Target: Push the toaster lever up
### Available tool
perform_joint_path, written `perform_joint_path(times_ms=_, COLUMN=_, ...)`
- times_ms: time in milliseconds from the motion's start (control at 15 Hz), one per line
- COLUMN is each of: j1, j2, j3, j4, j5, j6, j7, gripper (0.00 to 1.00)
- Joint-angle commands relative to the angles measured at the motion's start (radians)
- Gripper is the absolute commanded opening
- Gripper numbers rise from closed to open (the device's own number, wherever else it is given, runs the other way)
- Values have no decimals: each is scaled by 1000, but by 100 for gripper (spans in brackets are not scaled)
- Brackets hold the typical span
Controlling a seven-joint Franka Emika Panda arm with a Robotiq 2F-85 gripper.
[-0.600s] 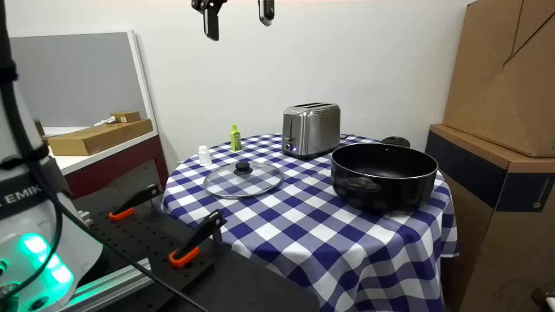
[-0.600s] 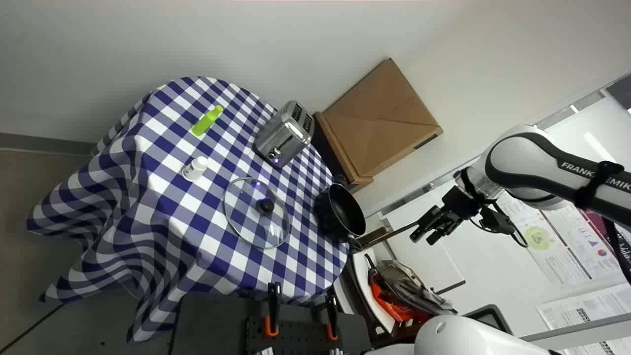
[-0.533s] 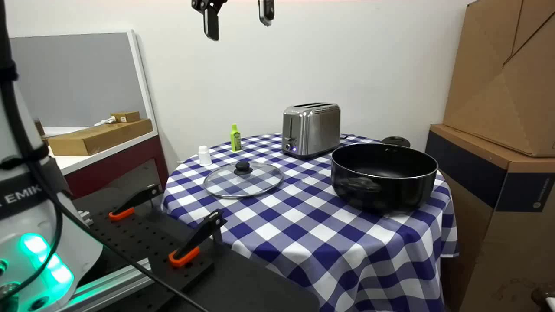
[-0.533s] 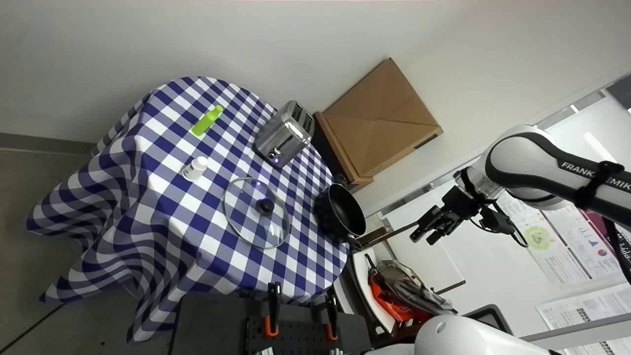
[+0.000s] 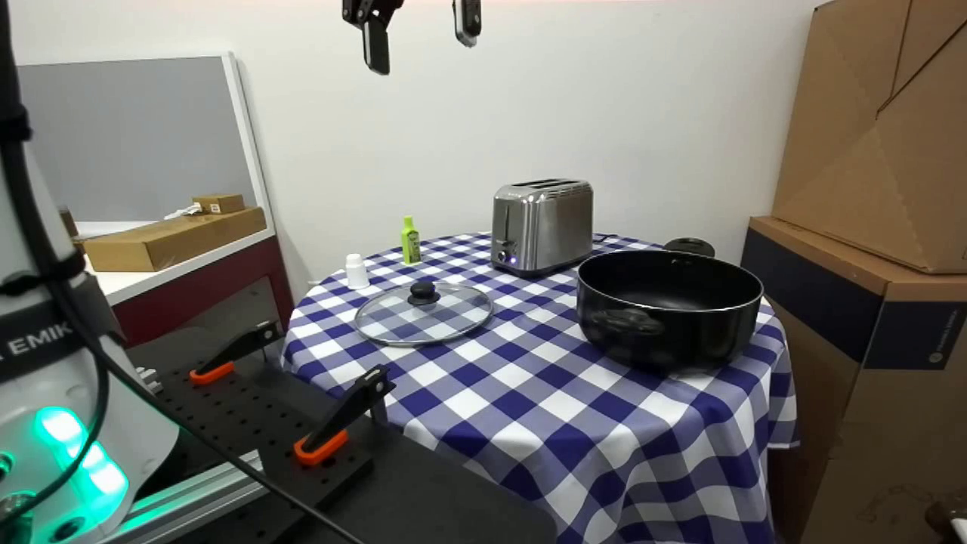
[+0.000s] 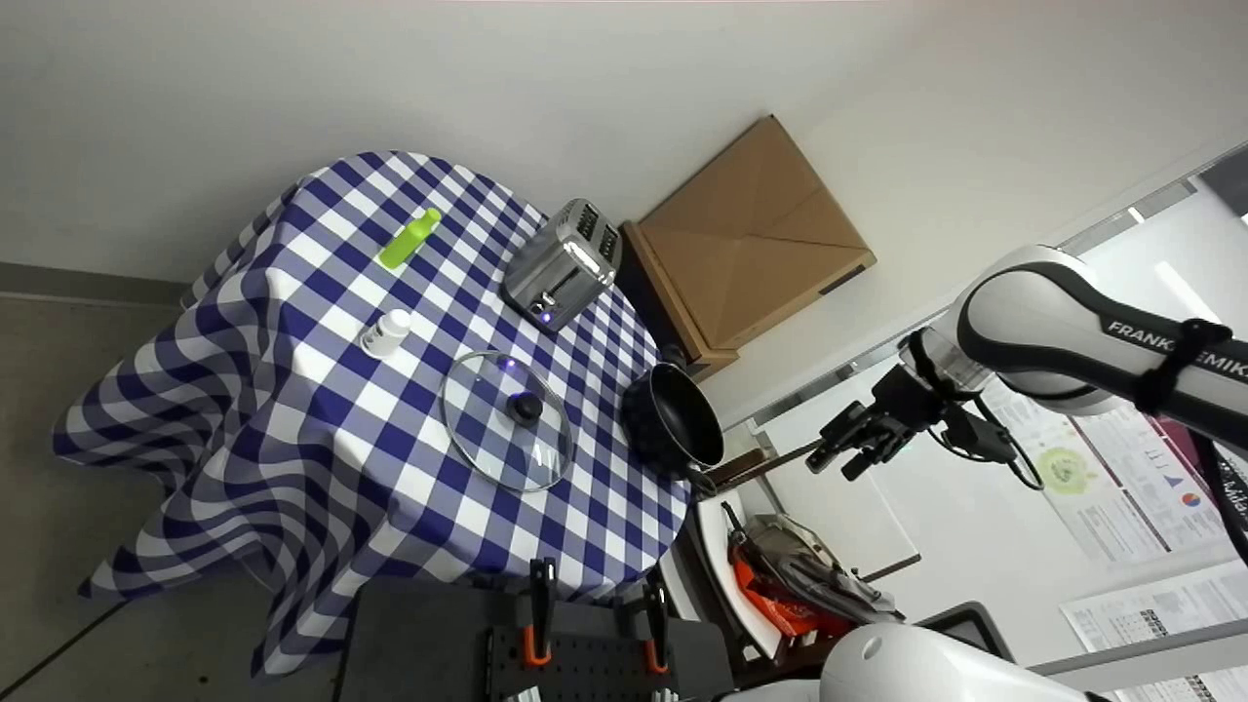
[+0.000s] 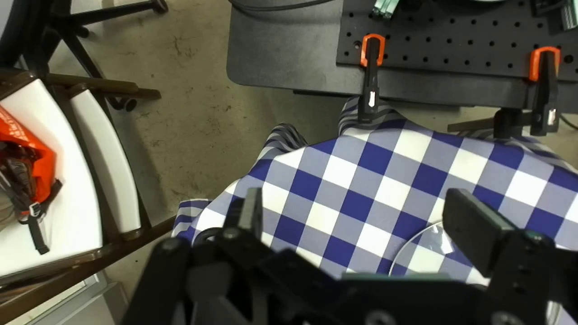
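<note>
A silver toaster (image 5: pixel 563 223) stands upright at the back of the checkered table and also shows in an exterior view (image 6: pixel 558 268). The toaster lever (image 5: pixel 508 245) seems to sit low on its narrow front face, near a glowing blue-violet light. The lever is too small to see clearly. My gripper (image 5: pixel 423 54) hangs high above the table, well apart from the toaster; it also shows in an exterior view (image 6: pixel 834 470). In the wrist view the gripper (image 7: pixel 354 195) has its fingers wide apart with nothing between them. The toaster is out of view in the wrist view.
A glass lid (image 5: pixel 423 321) lies mid-table. A black pot (image 5: pixel 668 332) stands in front of the toaster at the right. A green bottle (image 5: pixel 410 243) and a white bottle (image 5: pixel 356 273) stand at the left. Cardboard boxes (image 5: pixel 854 174) are beside the table. Orange-black clamps (image 5: pixel 340 419) are on the robot's mount.
My gripper has shifted slightly right and a little down in an exterior view. The toaster and the other table objects have not moved.
</note>
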Motion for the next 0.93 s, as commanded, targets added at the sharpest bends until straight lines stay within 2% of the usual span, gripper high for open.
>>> perform_joint_path(times_ms=0, j1=-1, j2=7, j3=7, j4=-29, j5=15, j6=131, j7=140, gripper=100)
perform_joint_path(times_ms=400, j1=7, j2=121, j3=33, j4=-59, j5=40, j6=437, j7=270, gripper=100)
perform_joint_path(times_ms=867, j1=-5, j2=473, j3=110, j4=4, j5=-12, j6=784, j7=352, gripper=100)
